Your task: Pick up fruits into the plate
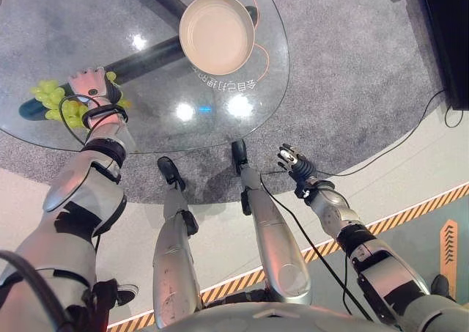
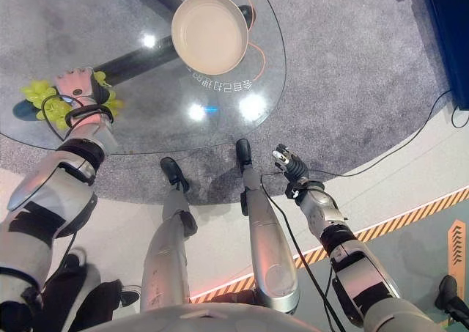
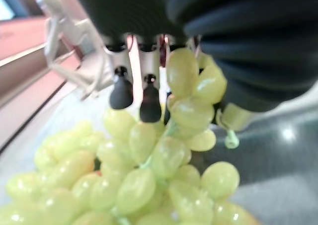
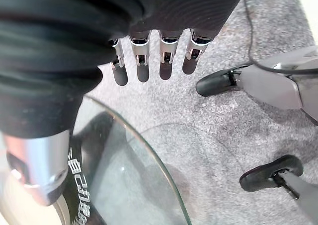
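The green grapes (image 3: 149,180) hang loosely on thin stems, so a grasp on only the top of the bunch could tear berries free or let the rest drop on the glass table (image 1: 154,90) short of the plate (image 1: 217,33), which sits well away to the hand's right and empty. The left hand (image 1: 88,83) lies over the bunch, fingers (image 3: 149,103) reaching down among the berries; whether they grip any I cannot tell. The right hand (image 1: 292,160) hangs off the table edge, fingers straight, holding nothing
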Controlling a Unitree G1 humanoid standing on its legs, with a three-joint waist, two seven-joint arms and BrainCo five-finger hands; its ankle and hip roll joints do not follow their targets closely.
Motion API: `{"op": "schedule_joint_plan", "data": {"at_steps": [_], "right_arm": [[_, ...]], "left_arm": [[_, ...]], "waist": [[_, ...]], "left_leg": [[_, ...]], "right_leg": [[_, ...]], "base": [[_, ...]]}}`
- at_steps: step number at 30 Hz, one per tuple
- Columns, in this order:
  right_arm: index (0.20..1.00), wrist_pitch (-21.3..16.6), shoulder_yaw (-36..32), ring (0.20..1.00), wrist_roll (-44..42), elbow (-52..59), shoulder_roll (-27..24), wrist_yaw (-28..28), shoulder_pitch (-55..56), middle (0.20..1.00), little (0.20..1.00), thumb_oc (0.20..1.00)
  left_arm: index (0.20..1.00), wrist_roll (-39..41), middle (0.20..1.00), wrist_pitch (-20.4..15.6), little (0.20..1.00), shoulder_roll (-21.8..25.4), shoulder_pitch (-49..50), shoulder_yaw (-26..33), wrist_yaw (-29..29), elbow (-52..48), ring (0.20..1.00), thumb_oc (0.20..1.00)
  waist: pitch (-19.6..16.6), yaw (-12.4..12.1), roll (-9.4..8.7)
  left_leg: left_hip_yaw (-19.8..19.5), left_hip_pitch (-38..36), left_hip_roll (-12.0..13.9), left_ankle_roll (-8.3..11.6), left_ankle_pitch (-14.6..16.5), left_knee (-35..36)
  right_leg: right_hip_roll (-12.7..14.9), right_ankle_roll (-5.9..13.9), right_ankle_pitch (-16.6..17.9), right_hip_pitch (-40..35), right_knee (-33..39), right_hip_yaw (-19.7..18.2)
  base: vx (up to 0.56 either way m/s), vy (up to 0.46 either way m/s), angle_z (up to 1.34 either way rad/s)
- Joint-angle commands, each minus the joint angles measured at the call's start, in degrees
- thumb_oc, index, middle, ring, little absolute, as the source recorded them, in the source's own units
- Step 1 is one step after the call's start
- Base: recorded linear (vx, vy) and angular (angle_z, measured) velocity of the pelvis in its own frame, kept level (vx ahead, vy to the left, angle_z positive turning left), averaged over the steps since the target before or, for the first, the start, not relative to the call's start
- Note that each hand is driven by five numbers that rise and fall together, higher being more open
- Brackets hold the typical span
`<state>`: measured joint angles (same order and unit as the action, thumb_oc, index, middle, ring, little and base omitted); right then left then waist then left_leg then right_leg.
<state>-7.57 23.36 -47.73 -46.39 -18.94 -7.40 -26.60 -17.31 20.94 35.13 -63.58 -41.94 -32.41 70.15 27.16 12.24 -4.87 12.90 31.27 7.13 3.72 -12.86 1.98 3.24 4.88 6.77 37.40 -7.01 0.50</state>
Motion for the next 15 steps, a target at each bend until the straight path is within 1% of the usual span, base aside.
{"op": "schedule_joint_plan", "data": {"at_steps": [1,2,4,5,6,8,9,11,13,14,15], "right_arm": [[1.000,-1.02,-0.20,1.000,3.28,5.13,-1.21,1.79,0.19,1.000,1.000,1.000],[1.000,-0.99,-0.25,1.000,4.20,5.96,-1.64,1.84,0.09,1.000,1.000,1.000],[1.000,-0.59,-0.46,1.000,5.62,8.55,-2.57,2.85,0.28,1.000,1.000,1.000],[1.000,-0.17,-0.79,1.000,6.42,9.70,-2.95,3.29,0.41,1.000,1.000,1.000],[1.000,0.04,-0.98,1.000,7.17,10.85,-3.33,3.77,0.39,1.000,1.000,1.000],[1.000,0.63,-1.58,1.000,8.61,12.52,-4.00,4.26,0.56,1.000,1.000,1.000],[1.000,0.91,-1.94,1.000,9.56,13.62,-4.46,4.86,0.56,1.000,1.000,1.000],[1.000,1.25,-2.51,1.000,10.03,14.70,-5.29,5.20,0.52,1.000,1.000,1.000],[1.000,1.30,-3.38,1.000,10.52,15.86,-6.16,5.34,0.49,1.000,1.000,1.000],[1.000,1.45,-3.58,1.000,10.48,15.98,-6.36,5.26,0.47,1.000,1.000,1.000],[1.000,1.39,-3.98,1.000,10.38,16.28,-6.77,5.01,0.43,1.000,1.000,1.000]], "left_arm": [[0.200,5.12,0.200,-4.12,0.200,4.70,-0.24,5.17,-1.96,-3.31,0.200,0.200],[0.200,6.32,0.200,-5.40,0.200,5.05,0.14,5.99,-1.76,-4.93,0.200,0.200],[0.200,9.33,0.200,-9.10,0.200,5.65,2.30,8.50,-0.51,-9.96,0.200,0.200],[0.200,10.28,0.200,-9.45,0.200,5.90,3.31,9.36,0.07,-12.63,0.200,0.200],[0.200,10.93,0.200,-11.29,0.200,5.97,4.45,10.50,1.02,-14.85,0.200,0.200],[0.200,12.67,0.200,-12.28,0.200,6.20,6.66,11.94,2.41,-19.36,0.200,0.200],[0.200,12.62,0.200,-13.86,0.200,6.24,8.22,12.96,3.27,-21.90,0.200,0.200],[0.200,14.12,0.200,-14.52,0.200,6.76,9.87,13.73,4.69,-26.09,0.200,0.200],[0.200,15.21,0.200,-16.58,0.200,7.46,11.33,14.48,6.40,-29.47,0.200,0.200],[0.200,15.52,0.200,-16.61,0.200,7.65,11.60,14.50,6.66,-30.26,0.200,0.200],[0.200,16.25,0.200,-17.73,0.200,8.05,12.13,14.68,7.47,-31.57,0.200,0.200]], "waist": [[2.63,-2.26,0.09],[2.63,-2.56,0.32],[2.63,-3.41,0.95],[2.63,-3.76,1.28],[2.63,-4.18,1.58],[2.63,-4.82,2.08],[2.63,-5.36,2.42],[2.63,-5.92,2.96],[2.63,-6.39,3.36],[2.63,-6.44,3.46],[2.63,-6.57,3.63]], "left_leg": [[-3.52,-2.49,-2.74,1.71,5.40,-1.83],[-3.60,-2.49,-2.77,1.68,5.19,-1.84],[-3.94,-3.60,-2.98,1.60,5.26,-1.50],[-4.11,-4.27,-3.10,1.56,5.30,-1.22],[-4.32,-4.75,-3.28,1.54,5.33,-0.95],[-4.54,-5.66,-3.50,1.43,5.37,-0.53],[-4.74,-6.32,-3.67,1.37,5.39,-0.23],[-4.96,-7.60,-3.75,1.29,5.47,0.20],[-5.05,-8.91,-3.78,1.26,5.66,0.43],[-5.06,-9.21,-3.79,1.26,5.68,0.47],[-5.06,-9.84,-3.82,1.23,5.74,0.54]], "right_leg": [[-3.25,-0.49,-1.01,-3.14,-1.06,3.02],[-3.12,-0.52,-0.83,-3.30,-0.96,3.21],[-2.89,-0.52,-1.29,-4.54,-0.99,3.59],[-2.79,-0.49,-1.44,-5.17,-0.91,3.73],[-2.67,-0.45,-1.60,-5.63,-0.83,3.90],[-2.38,-0.34,-1.84,-6.56,-0.74,4.44],[-2.15,-0.25,-1.99,-7.28,-0.61,4.83],[-1.91,-0.18,-2.33,-8.66,-0.52,5.45],[-1.68,-0.09,-2.70,-10.00,-0.52,6.04],[-1.67,-0.06,-2.78,-10.31,-0.54,6.10],[-1.67,-0.02,-2.95,-10.93,-0.60,6.20]], "base": [[0.01,-0.022,0.08],[0.03,-0.042,0.07],[0.03,-0.045,0.08],[0.04,-0.034,0.13],[0.03,-0.030,0.16],[0.03,-0.028,0.11],[0.04,-0.030,0.08],[0.04,-0.025,0.11],[0.04,-0.017,0.20],[0.05,-0.007,0.14],[0.05,0.002,0.11]]}}
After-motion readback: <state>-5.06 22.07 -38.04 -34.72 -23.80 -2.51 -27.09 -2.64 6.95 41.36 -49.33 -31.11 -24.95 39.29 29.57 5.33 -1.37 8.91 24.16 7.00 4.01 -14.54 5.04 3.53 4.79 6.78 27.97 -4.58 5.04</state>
